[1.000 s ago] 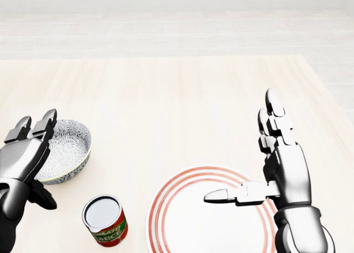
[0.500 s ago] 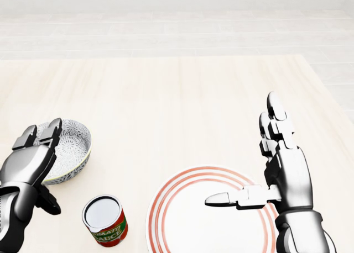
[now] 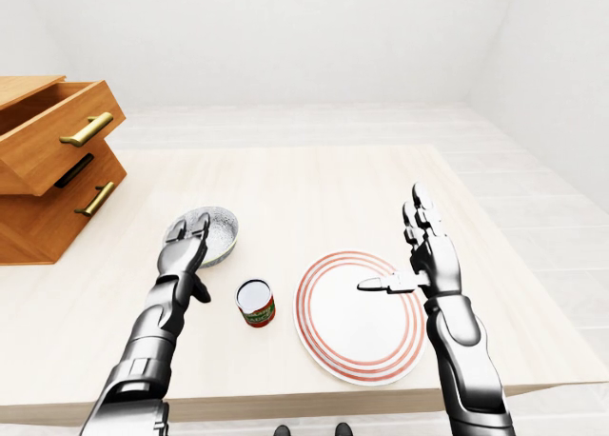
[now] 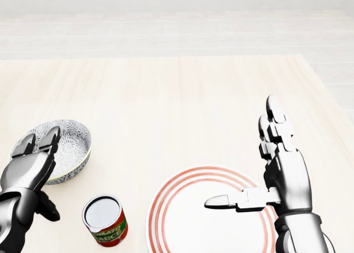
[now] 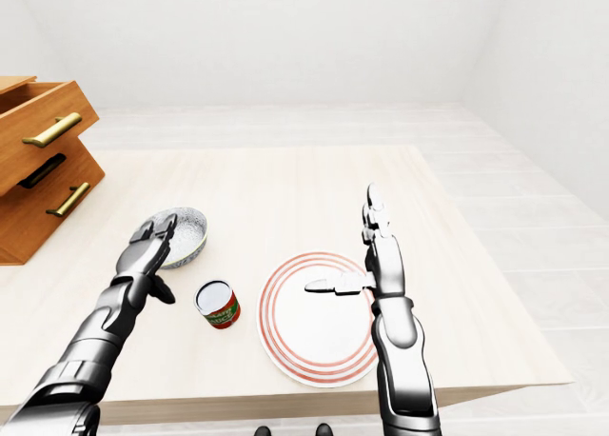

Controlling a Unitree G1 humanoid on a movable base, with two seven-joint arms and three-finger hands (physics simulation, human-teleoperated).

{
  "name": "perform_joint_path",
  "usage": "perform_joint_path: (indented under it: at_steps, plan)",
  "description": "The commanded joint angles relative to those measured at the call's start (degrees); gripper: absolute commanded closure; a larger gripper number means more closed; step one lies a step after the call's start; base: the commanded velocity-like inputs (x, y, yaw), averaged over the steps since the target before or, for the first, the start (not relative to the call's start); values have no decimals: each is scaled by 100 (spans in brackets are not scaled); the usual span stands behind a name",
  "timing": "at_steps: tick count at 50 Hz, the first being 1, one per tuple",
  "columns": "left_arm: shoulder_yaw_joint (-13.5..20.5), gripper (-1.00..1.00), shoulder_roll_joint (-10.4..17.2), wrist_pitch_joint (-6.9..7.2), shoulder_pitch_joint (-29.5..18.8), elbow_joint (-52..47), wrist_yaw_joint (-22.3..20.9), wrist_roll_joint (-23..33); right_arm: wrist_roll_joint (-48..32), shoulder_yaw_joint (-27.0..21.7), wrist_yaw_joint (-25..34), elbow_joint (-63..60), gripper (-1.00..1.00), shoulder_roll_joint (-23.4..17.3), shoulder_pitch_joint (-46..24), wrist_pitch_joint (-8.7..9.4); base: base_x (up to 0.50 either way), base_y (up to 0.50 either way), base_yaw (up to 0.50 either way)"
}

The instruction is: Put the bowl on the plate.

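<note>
- Closing your left hand on the bowl is where most could go wrong; the hand is open and grips nothing, its fingertips lying over the bowl's lower-left rim in the head view and the thumb splayed out below; a pinch on that thin, sloping wall at one edge could tip the bowl or squirt it away across the table; get the thumb under or outside the wall before you squeeze.
- Carrying it across comes next; the bowl sits on the table at the left of the head view, well apart from the plate at the bottom centre, and the tomato sauce can stands upright between them, just below the straight path; a low sweep could knock the can over and roll it onto the plate; lift well clear first.
- Your right hand is spread flat and empty, thumb reaching out over the plate's right part; left there, it could meet the bowl as it arrives and push it off-centre; draw it aside.
- Setting down hard on the plate's rim could shove the plate, which lies near the table's bottom edge in the eye views; aim for the white middle.
- Least of all, the open drawers stand well apart at the far left; only a wide elbow swing would touch them.
</note>
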Motion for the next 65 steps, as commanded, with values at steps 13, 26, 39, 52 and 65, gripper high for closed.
perform_joint_path:
  at_steps: [13,26,39,52,65]
  plan:
    - [1,-100,39,0,-61,170,-39,-149,-11,21,42,-28,-100,-24,-99,0,0,0,0]
    - [-7,-53,40,0,-99,192,-117,-175,-37,29,70,-82,-100,-30,-111,0,0,0,0]
    - [-10,0,30,0,-14,94,-196,-176,-50,35,85,-133,-100,-11,-9,0,0,0,0]
    - [-52,15,7,0,-100,310,-164,-133,-28,46,103,-300,-100,19,122,0,0,0,0]
    - [-81,25,11,0,-258,477,-143,-179,-33,58,114,-469,-100,25,199,0,0,0,0]
